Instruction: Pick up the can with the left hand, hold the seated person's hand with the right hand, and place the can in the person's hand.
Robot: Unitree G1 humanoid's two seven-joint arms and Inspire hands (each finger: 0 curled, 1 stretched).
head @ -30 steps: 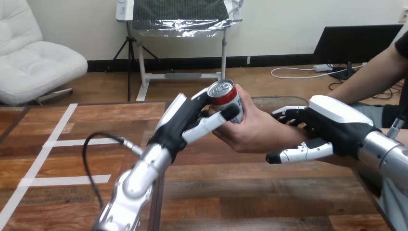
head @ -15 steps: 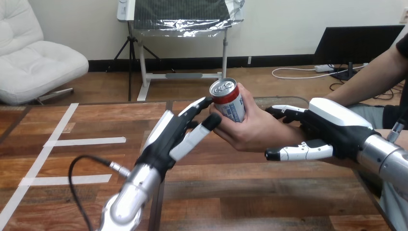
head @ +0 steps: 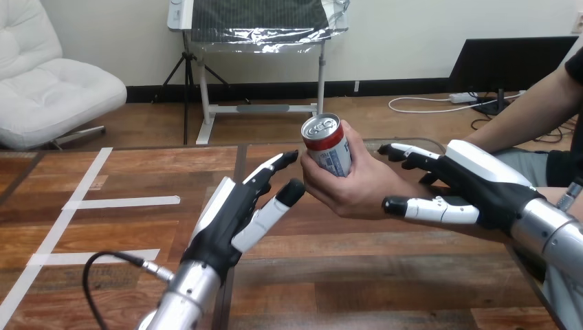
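Head view: the can [head: 328,146] stands upright in the person's hand [head: 357,189], above the counter's [head: 385,282] far edge.
The left robot hand [head: 237,216] hangs just beside the can, fingers spread wide, holding nothing. The right robot hand [head: 481,185] flanks the person's wrist with straight fingers and no visible grip. The placing looks done. Next, both should draw clear; the left fingertips near the can are the only likely obstacle.

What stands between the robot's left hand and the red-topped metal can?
Nothing visible. The left hand is open, with only an empty gap between it and the red-topped metal can, which the person's hand grips upright.
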